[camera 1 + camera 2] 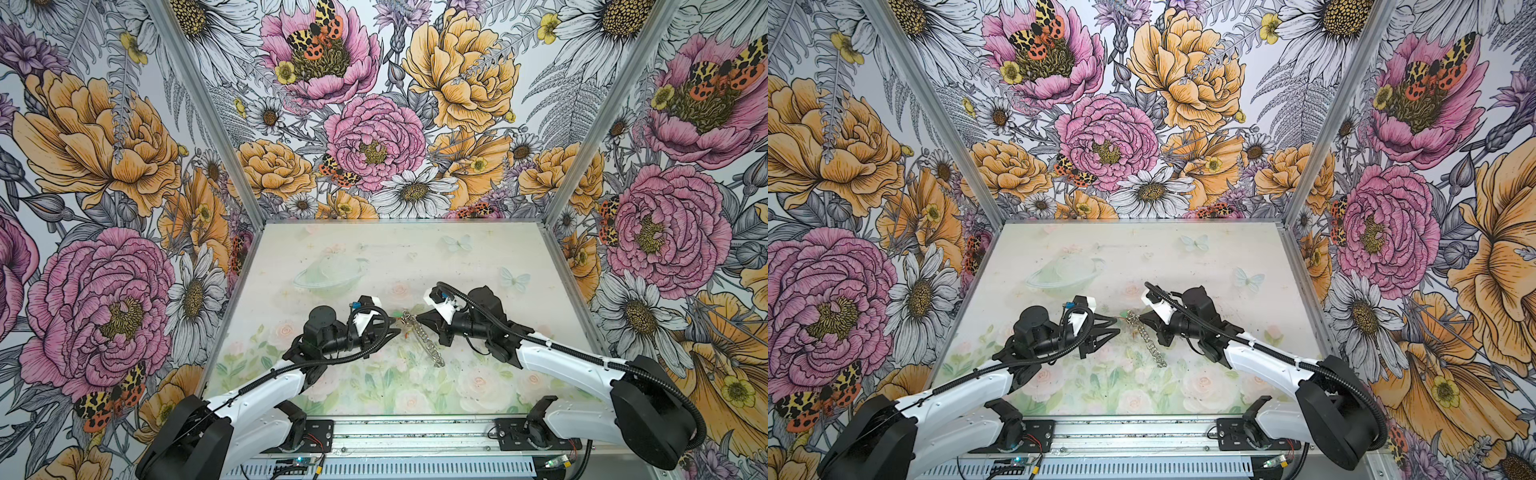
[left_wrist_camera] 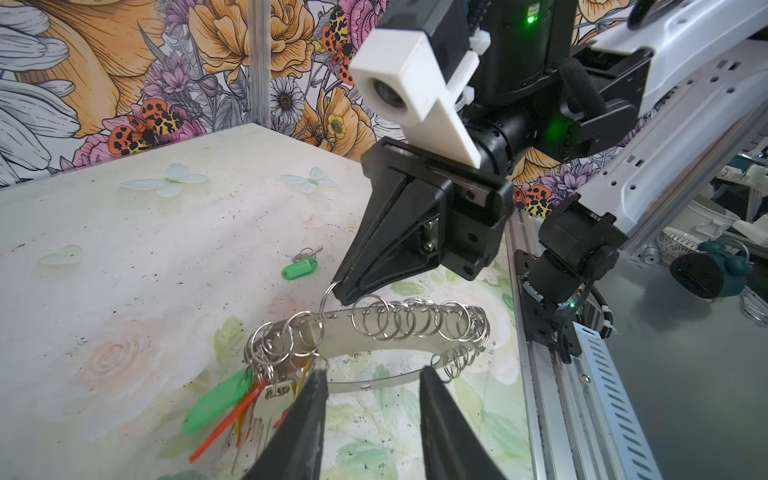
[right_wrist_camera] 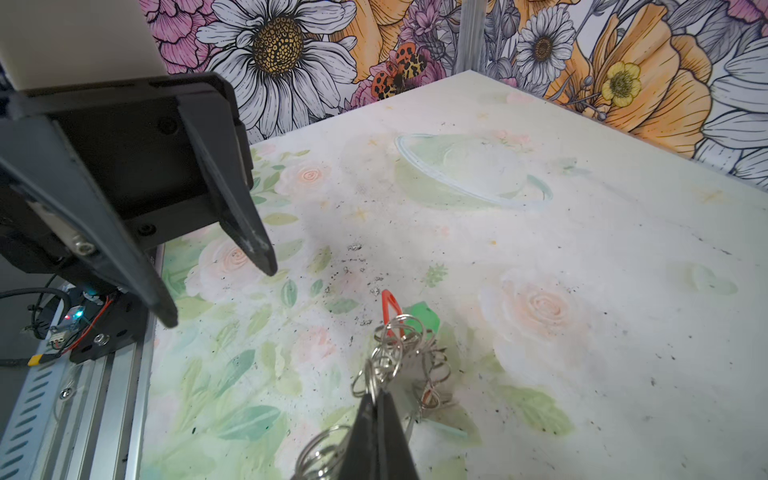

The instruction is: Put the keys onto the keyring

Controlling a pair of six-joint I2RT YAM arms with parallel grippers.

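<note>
The keyring (image 2: 399, 334), a flat grey hoop fringed with small silver rings, hangs in the air over mid-table in both top views (image 1: 428, 345) (image 1: 1152, 347). My right gripper (image 2: 341, 291) (image 3: 378, 401) is shut on one of its small rings (image 2: 328, 300). A bunch of keys with green (image 2: 216, 405), red and yellow tags hangs from the hoop's end. One loose key with a green tag (image 2: 300, 267) lies on the table beyond. My left gripper (image 2: 372, 378) (image 1: 392, 330) stands open, its fingertips (image 2: 316, 384) at the hoop's near band, holding nothing.
The table (image 1: 478, 257) carries a pale floral print. Flowered walls (image 1: 374, 124) close it in at the back and both sides. A metal rail (image 1: 415, 436) with the arm bases runs along the front edge. The two grippers face each other closely.
</note>
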